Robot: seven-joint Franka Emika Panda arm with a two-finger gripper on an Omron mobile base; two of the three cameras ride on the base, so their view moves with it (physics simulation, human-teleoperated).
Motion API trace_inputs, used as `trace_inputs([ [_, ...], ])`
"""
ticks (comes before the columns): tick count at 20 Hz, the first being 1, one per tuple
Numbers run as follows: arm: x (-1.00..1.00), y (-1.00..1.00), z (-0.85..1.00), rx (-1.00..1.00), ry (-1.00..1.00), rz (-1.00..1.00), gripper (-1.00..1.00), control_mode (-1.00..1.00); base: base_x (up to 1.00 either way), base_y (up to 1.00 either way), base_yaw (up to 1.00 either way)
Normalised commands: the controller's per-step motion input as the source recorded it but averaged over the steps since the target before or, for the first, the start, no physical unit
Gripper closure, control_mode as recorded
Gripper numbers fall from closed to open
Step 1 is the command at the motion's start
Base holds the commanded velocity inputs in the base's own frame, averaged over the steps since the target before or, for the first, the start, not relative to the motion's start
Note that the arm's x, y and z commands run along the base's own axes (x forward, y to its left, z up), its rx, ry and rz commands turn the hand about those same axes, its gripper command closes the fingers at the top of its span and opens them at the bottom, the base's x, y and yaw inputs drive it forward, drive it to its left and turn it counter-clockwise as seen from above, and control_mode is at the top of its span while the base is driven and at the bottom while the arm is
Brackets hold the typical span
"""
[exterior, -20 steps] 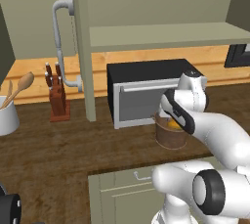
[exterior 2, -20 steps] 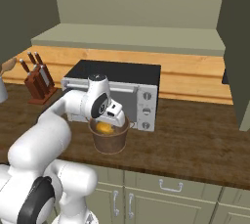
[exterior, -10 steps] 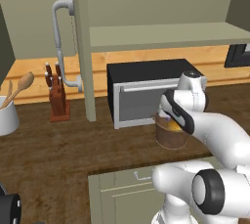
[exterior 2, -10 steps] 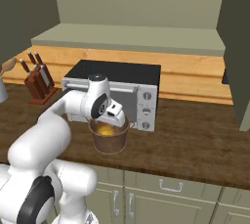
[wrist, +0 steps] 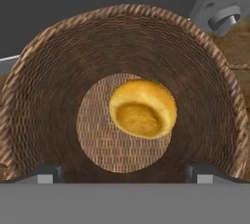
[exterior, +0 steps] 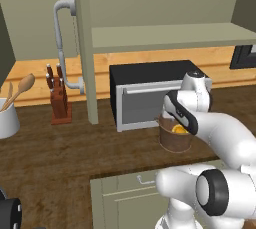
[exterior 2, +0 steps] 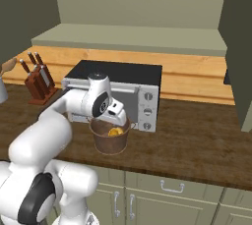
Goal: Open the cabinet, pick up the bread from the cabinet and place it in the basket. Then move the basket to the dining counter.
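Woven basket [exterior 2: 110, 140] sits just in front of microwave [exterior 2: 120, 91] on dark wood counter [exterior 2: 197, 145], open room to its right. Bread [wrist: 142, 108] lies on basket floor. Gripper [wrist: 125, 171] w/ fingers spread wide just over rim, holding nothing; no legible writing.

The basket [wrist: 44, 120] is brown with a tight woven pattern, its round floor a paler tan weave. Inside it lies the golden-yellow bread [wrist: 142, 108]. Just behind the basket stands a microwave [exterior 2: 133, 84], black on top with a silver-grey front. The table [exterior 2: 197, 143] beneath is dark brown wood-grain.
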Motion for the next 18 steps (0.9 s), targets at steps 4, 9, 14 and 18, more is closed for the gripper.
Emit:
trace_inputs([
  [4, -0.55, -0.07, 0.15, -0.01, -0.04, -0.22, -1.0, -1.0, 0.0, 0.0, 0.0],
  [9, -0.41, -0.18, 0.07, 0.01, 0.0, -0.33, -1.0, -1.0, 0.0, 0.0, 0.0],
  [14, 0.3, -0.31, -0.12, 0.2, 0.14, -0.16, -1.0, -1.0, 0.0, 0.0, 0.0],
  [18, 0.1, -0.24, -0.09, 0.05, 0.0, -0.05, -1.0, -1.0, 0.0, 0.0, 0.0],
])
